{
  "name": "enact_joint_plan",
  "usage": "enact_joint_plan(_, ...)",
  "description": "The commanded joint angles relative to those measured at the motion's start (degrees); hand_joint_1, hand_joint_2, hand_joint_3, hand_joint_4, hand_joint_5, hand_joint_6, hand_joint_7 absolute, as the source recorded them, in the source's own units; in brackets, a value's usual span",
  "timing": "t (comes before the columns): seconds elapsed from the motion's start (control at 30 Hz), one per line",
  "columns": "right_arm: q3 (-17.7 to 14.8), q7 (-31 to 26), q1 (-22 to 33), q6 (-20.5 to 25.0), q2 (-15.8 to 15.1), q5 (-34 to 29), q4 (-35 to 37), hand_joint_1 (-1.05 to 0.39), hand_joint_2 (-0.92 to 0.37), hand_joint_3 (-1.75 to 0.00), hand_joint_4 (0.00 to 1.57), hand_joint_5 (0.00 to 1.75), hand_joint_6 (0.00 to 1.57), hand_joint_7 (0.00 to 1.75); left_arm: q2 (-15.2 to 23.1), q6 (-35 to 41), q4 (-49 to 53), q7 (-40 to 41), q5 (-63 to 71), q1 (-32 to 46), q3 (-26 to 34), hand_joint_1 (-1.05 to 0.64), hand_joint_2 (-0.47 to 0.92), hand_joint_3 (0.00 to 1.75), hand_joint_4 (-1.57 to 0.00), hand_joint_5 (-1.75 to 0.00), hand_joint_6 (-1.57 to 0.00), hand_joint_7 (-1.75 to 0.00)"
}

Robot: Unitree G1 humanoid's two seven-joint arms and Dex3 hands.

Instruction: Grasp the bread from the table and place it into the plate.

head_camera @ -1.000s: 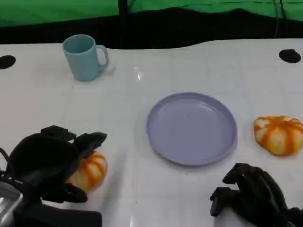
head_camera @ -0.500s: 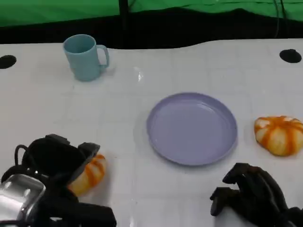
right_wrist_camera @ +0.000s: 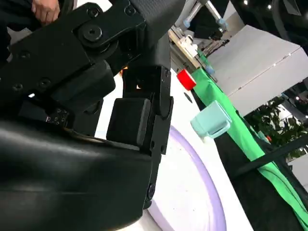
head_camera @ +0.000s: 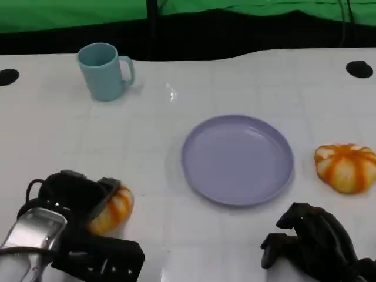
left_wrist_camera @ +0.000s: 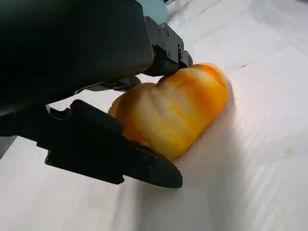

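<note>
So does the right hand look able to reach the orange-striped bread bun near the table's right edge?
Probably yes: the right hand sits just below that bun with bare table between them.

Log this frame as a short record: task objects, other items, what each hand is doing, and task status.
bread near left hand: orange and white bun on the table, fingers on both sides of it in the left wrist view
second bread: on the table, right of the plate, untouched
plate: purple, nothing on it
cup: light blue, upright, far left
left hand: open around the near bun; firm grip not confirmed
right hand: fingers curled, holding nothing
status: no bread on the plate yet
</note>
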Motion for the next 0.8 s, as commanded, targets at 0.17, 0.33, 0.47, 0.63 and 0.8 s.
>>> enact_joint_plan(0.17, -0.25, 0.24, 0.13, -0.26, -0.44, 0.32, -0.15, -1.03, -0.71, 0.0, 1.57, 0.71, 1.57, 0.33, 1.9, -9.92, 10.91, 11.62, -7.14, -2.27, -0.79, -0.34, 0.85, 0.55, -0.72, -1.19, -0.97, -0.14)
enact_joint_plan(0.33, -0.23, 0.22, 0.04, -0.07, -0.43, 0.36, -0.17, -1.03, -0.71, 0.0, 1.57, 0.71, 1.57, 0.33, 1.96, -13.2, 15.47, 18.47, -8.65, -3.51, -1.76, -0.32, 0.8, 0.78, -0.69, -1.5, -1.03, -0.44)
enact_joint_plan(0.47, -0.18, -0.1, 0.32, 0.35, -0.47, 0.4, -0.88, -1.04, -0.7, 0.0, 1.57, 0.71, 1.57, 0.34, 1.99, -15.59, 18.6, 22.7, -9.42, -4.46, -2.61, -0.32, 0.77, 0.9, -0.69, -1.52, -0.9, -0.7)
enact_joint_plan(0.63, -0.31, 0.07, 0.58, 0.35, -0.53, 0.59, -1.28, -1.02, -0.71, 0.0, 1.57, 0.7, 1.57, 0.32, 2.06, -18.82, 20.96, 30.95, -9.34, -4.69, -3.21, -0.3, 0.66, 1.02, -0.7, -1.74, -0.82, -1.02)
enact_joint_plan(0.8, -0.41, -0.13, 0.75, 0.79, -0.55, 0.69, -1.52, -1.03, -0.7, 0.0, 1.57, 0.71, 1.57, 0.33, 0.63, -22.64, 22.61, 37.06, -13.65, -3.86, -0.93, -0.28, 0.55, 1.18, -0.75, -1.75, -0.73, -1.34)
